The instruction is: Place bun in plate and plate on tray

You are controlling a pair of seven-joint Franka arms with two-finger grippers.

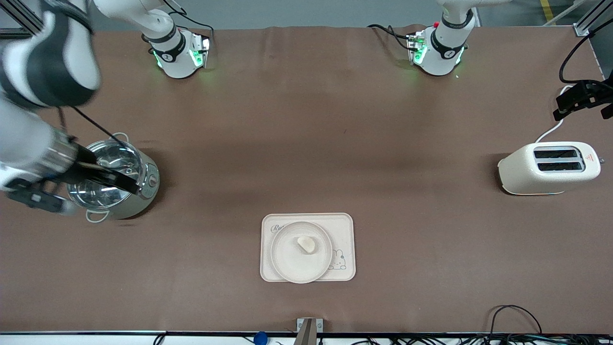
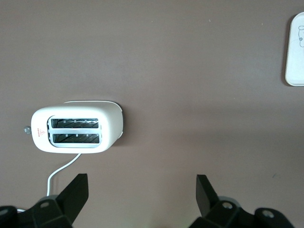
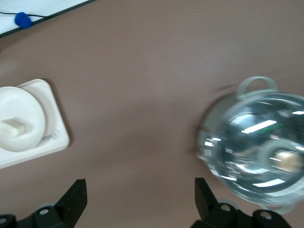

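The small cream-white half-moon bun point(image 1: 307, 245) lies in the round, shallow cream plate point(image 1: 301, 271), and the plate sits on the cream rectangular tray with rabbit print point(image 1: 346, 225), near the middle of the table edge closest to the front camera; by the look of it, both placements are done. The right gripper point(image 1: 103, 176) hangs with its jaws spread wide and empty over the pale grey-green pot point(image 1: 143, 191) with a clear glass lid at the right arm's end of the table. The left gripper point(image 1: 582, 98), likewise wide and empty, hovers over the table's edge at the left arm's end, just beside the cream two-slot toaster point(image 1: 548, 168). The tray lies between them, well apart from both.
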